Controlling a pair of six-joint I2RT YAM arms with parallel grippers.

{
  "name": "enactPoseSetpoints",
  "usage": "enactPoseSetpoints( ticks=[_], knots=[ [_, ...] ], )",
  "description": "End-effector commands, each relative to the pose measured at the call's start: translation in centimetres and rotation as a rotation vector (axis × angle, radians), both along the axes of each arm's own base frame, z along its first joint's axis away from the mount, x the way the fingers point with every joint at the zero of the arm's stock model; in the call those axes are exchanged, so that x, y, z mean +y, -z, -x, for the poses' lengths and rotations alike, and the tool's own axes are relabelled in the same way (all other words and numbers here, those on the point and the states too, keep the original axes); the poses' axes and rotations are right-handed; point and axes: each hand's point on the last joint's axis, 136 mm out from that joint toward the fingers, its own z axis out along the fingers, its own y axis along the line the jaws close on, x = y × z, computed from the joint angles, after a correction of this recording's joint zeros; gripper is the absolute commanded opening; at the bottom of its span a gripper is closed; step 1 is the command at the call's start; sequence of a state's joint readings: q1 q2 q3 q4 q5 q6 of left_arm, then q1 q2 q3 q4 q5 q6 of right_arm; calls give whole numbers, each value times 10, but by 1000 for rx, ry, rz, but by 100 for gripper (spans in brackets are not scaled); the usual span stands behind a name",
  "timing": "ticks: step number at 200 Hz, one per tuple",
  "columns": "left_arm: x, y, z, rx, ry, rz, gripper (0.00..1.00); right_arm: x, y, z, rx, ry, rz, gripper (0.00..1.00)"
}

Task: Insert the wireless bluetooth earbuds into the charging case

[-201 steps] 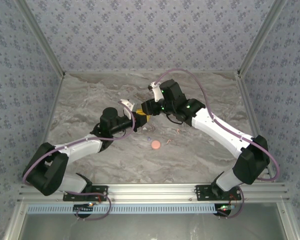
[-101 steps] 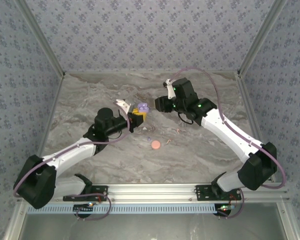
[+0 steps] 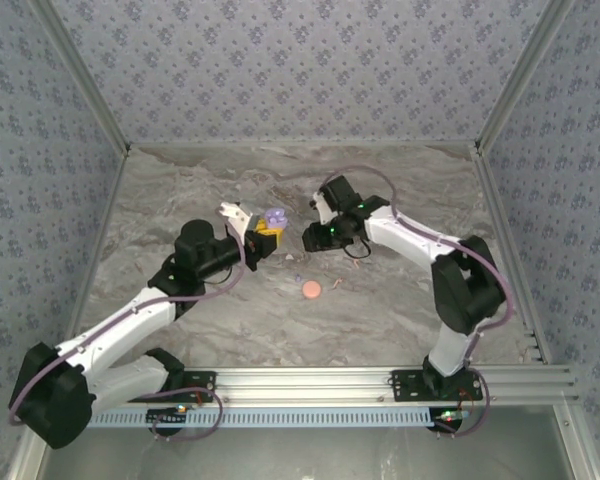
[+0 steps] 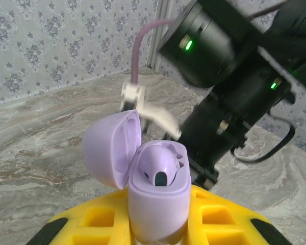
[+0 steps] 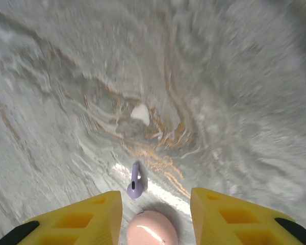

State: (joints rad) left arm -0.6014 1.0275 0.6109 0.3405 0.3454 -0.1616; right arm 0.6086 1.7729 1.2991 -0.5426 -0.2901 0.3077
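The left gripper [image 3: 263,234] is clenched on a glossy lavender charging case [image 4: 158,204]. The case's domed lid is hinged open and its rounded body is pinched between pocketed yellow fingers [image 4: 219,224]. The right gripper [image 5: 155,198] stands released, with nothing in its gap, above the grey-veined marble table [image 5: 234,76]. One lavender earbud [image 5: 135,186], a tiny curved stem with a bulb, lies on the marble just ahead of that gap. It is close beside one smooth pink disc [image 5: 152,229]. In the top view, one pale pinkish-orange earbud [image 3: 338,284] lies near the disc's other side. One whitish speck [image 5: 140,113] lies farther off.
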Motion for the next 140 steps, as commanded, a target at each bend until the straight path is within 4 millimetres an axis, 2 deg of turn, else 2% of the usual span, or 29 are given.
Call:
enactPoseSetpoints(
  ticks=[1, 37, 49, 140],
  knots=[
    [8, -11, 1, -32, -27, -13, 22, 20, 6, 19, 57, -109, -8, 41],
    [12, -13, 4, -37, -39, -7, 23, 31, 26, 31, 80, -156, 33, 39],
    [13, -14, 5, -40, -41, -6, 23, 29, 34, 37, 101, -162, 66, 38],
    [16, -16, 7, -53, -47, 6, 23, 38, 60, 36, 111, -171, 162, 34]
  ],
)
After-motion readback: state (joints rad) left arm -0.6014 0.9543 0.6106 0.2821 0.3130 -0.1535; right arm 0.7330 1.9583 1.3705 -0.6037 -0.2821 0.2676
